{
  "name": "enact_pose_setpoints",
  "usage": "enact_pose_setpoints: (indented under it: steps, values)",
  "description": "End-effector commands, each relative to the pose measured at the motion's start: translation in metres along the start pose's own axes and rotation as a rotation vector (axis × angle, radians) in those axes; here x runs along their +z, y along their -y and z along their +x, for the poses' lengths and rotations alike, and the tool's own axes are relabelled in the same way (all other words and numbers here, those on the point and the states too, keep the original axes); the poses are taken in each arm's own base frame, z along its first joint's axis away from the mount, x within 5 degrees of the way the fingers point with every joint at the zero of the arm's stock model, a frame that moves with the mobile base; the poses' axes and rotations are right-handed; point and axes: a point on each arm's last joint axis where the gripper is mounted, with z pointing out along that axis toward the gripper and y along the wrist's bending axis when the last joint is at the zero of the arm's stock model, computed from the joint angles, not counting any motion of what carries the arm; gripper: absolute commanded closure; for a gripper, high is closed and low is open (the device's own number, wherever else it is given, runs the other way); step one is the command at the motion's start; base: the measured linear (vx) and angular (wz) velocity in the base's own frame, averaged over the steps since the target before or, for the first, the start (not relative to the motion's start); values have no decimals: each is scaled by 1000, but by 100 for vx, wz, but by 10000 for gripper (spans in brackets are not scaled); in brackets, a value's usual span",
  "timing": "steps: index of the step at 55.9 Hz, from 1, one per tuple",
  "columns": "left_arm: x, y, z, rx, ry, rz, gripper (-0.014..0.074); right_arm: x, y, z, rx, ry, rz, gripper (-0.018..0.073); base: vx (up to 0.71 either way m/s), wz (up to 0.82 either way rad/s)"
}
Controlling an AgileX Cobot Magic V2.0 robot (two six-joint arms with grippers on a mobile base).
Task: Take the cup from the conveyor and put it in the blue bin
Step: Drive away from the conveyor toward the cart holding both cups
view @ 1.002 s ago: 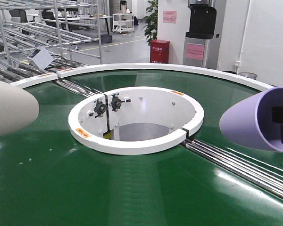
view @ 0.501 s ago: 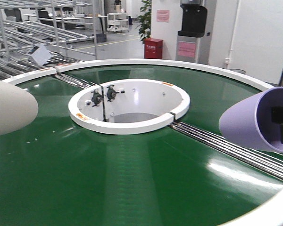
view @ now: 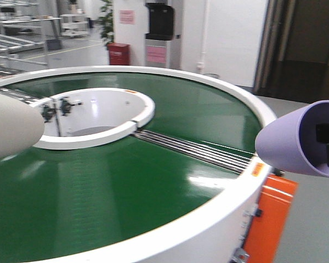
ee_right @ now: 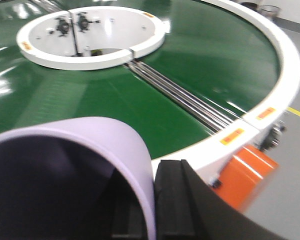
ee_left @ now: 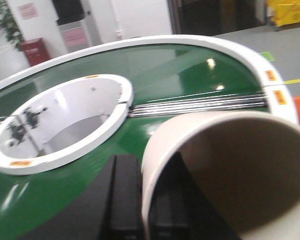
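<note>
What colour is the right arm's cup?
The cup is light purple, clearest in the front-facing view.

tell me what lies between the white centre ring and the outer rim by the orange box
Steel roller strips cross the conveyor's green belt there, nothing else; front and right wrist views show it.

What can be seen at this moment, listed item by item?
conveyor: one, green belt with white rim, fills the foreground.
inner ring: one, white, middle of the conveyor.
roller strip: one, steel, from the inner ring to the outer rim.
side panel: one, orange, on the conveyor's outer wall.
cabinet: one, red, on the floor behind.
water dispenser: one, black and grey, by the back wall.
cream cup: one, held on its side, far left.
purple cup: one, held on its side, far right.
left claw: one, black, pinching the cream cup's wall.
right claw: one, black, pinching the purple cup's wall.
</note>
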Motion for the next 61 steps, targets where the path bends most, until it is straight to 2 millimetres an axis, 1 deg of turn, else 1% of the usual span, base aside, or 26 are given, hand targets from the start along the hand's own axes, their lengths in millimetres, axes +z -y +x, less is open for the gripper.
enact_pose_setpoints:
  steps: [1,38,61]
  values:
    - [-9,-2,-16,-17,119,-26,596,-10,1,-17,-4,133,13,568,-13,-54]
    - [-9,-2,-16,-17,119,-26,596,-10,1,-17,-4,131,13,568,-7,-61]
    - [-9,-2,-16,-17,119,-26,596,-10,1,-17,-4,131,13,568,7,-41]
